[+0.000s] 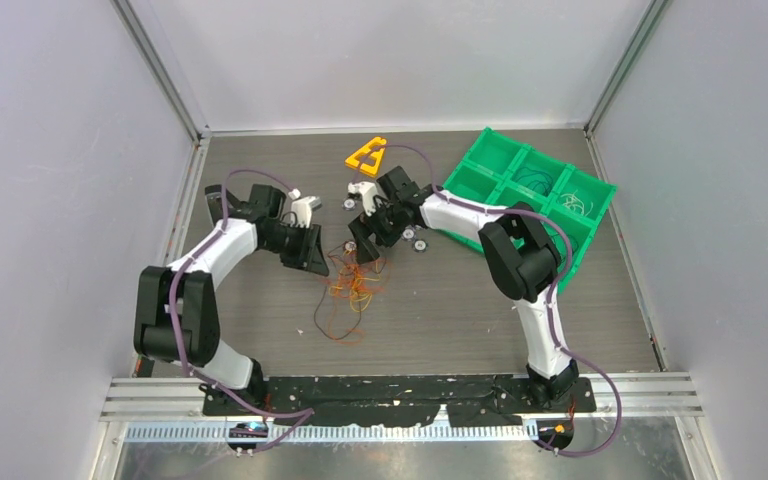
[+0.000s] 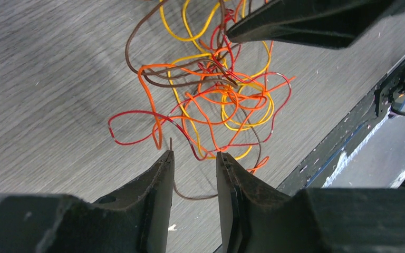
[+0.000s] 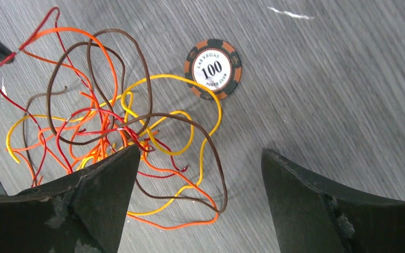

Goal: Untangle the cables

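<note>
The cables (image 1: 353, 290) are a tangle of thin orange, red, yellow and dark brown wires lying on the table between the two arms. My left gripper (image 1: 318, 262) sits at the tangle's left edge. In the left wrist view the left gripper (image 2: 194, 154) is open by a narrow gap, with the tangle (image 2: 216, 95) just beyond its tips and a brown strand crossing between its fingers. My right gripper (image 1: 367, 238) is over the tangle's far side. In the right wrist view the right gripper (image 3: 200, 152) is wide open, with loops of the tangle (image 3: 137, 132) lying between and below its jaws.
A green compartment bin (image 1: 480, 160) stands at the back right, partly under the right arm. An orange-yellow plastic piece (image 1: 367, 155) lies at the back. A poker chip (image 3: 212, 69) lies beside the tangle. Small round pieces (image 1: 415, 243) lie near the right gripper.
</note>
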